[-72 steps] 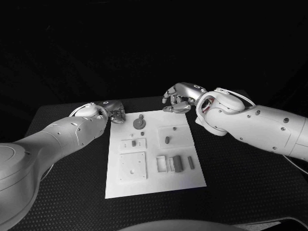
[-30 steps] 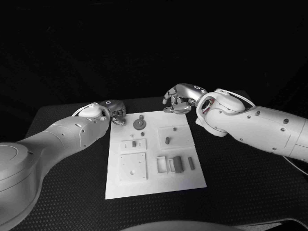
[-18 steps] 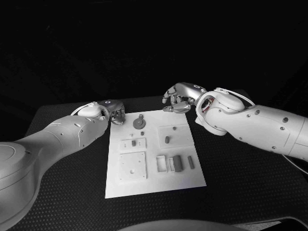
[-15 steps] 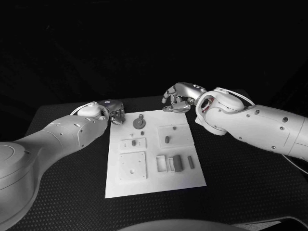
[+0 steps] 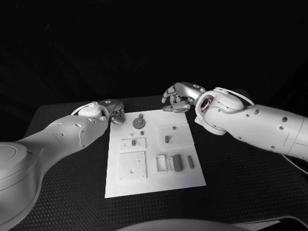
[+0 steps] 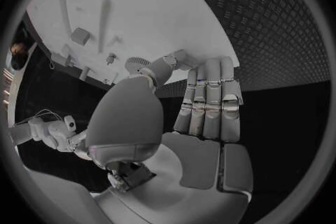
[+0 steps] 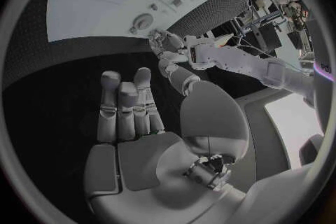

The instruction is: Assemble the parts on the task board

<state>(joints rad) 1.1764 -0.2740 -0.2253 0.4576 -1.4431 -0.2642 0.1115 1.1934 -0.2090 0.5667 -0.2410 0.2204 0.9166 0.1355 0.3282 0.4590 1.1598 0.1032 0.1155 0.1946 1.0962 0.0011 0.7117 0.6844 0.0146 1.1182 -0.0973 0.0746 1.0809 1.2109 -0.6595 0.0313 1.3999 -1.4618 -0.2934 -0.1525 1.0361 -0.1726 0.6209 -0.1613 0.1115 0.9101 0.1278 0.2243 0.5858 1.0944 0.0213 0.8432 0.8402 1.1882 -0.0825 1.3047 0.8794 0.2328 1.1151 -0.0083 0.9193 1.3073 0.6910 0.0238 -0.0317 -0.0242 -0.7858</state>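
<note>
The white task board [image 5: 154,180] lies in the middle of the black table. Grey parts rest on it: a round toothed piece [image 5: 138,122] at the far end, a short peg [image 5: 167,139] mid-board, and blocks [image 5: 177,162] beside a thin bar [image 5: 191,161] nearer me. My left hand [image 5: 116,112] hovers at the board's far left corner, empty, with bent fingers [image 6: 209,101] and the thumb pointing toward the toothed piece [image 6: 134,63]. My right hand [image 5: 180,96] hangs beyond the far right corner, also empty, with its fingers [image 7: 126,103] half curled.
The table's dimpled black mat [image 5: 251,183] surrounds the board on every side. In the right wrist view the left hand [image 7: 164,45] appears next to the board [image 7: 84,5] and the toothed piece [image 7: 145,21]. My right forearm [image 5: 265,127] reaches over the table's right side.
The left hand has shifted very slightly at the board's far left corner. The parts and the right hand stay where they were.
</note>
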